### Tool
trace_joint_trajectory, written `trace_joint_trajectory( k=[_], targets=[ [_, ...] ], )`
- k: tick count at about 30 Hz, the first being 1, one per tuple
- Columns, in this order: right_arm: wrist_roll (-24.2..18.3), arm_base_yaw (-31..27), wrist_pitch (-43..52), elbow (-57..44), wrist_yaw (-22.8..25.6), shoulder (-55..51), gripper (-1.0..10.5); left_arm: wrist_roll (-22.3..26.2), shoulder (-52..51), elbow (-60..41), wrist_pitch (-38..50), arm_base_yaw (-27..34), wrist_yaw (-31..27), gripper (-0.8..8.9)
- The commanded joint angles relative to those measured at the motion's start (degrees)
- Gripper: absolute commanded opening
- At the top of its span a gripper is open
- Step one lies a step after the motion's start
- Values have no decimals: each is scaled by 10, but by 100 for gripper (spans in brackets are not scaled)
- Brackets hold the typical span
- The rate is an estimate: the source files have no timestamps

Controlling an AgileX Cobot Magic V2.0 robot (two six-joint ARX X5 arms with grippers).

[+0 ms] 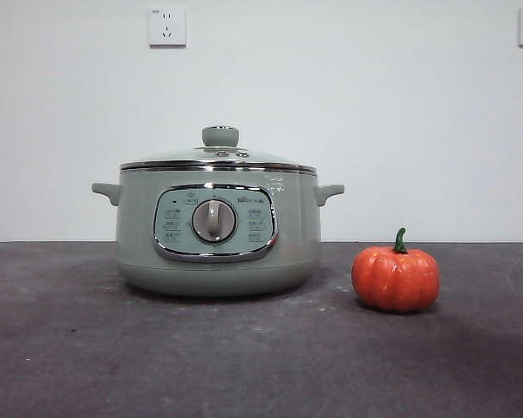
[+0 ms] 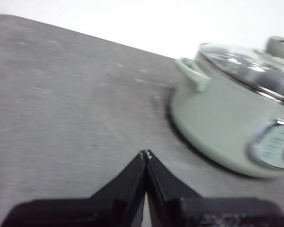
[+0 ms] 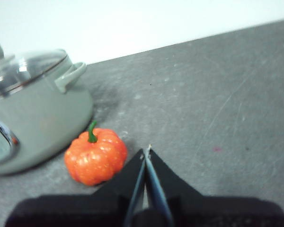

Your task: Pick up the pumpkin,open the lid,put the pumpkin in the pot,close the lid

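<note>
The sage-green pot (image 1: 218, 231) stands on the dark table with its glass lid (image 1: 219, 158) closed on it. The orange pumpkin (image 1: 396, 277) sits upright on the table, to the right of the pot and apart from it. My left gripper (image 2: 146, 152) is shut and empty, above the table beside the pot (image 2: 227, 118), whose lid (image 2: 255, 64) shows too. My right gripper (image 3: 146, 151) is shut and empty, close beside the pumpkin (image 3: 95, 158), not touching it; the pot (image 3: 35, 118) lies beyond. Neither gripper shows in the front view.
A pale wall with two power sockets (image 1: 166, 26) stands behind the table (image 1: 261, 366). The pot's control panel with a dial (image 1: 213, 221) faces the front camera.
</note>
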Motion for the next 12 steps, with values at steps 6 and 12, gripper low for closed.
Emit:
trace_joint_trajectory(
  k=[6, 12],
  targets=[
    [134, -1, -6, 13, -31, 10, -12, -88, -1, 11, -6, 1, 86, -8],
    [133, -1, -6, 75, -56, 55, -12, -86, 8, 90, -53, 1, 110, -8]
  ],
)
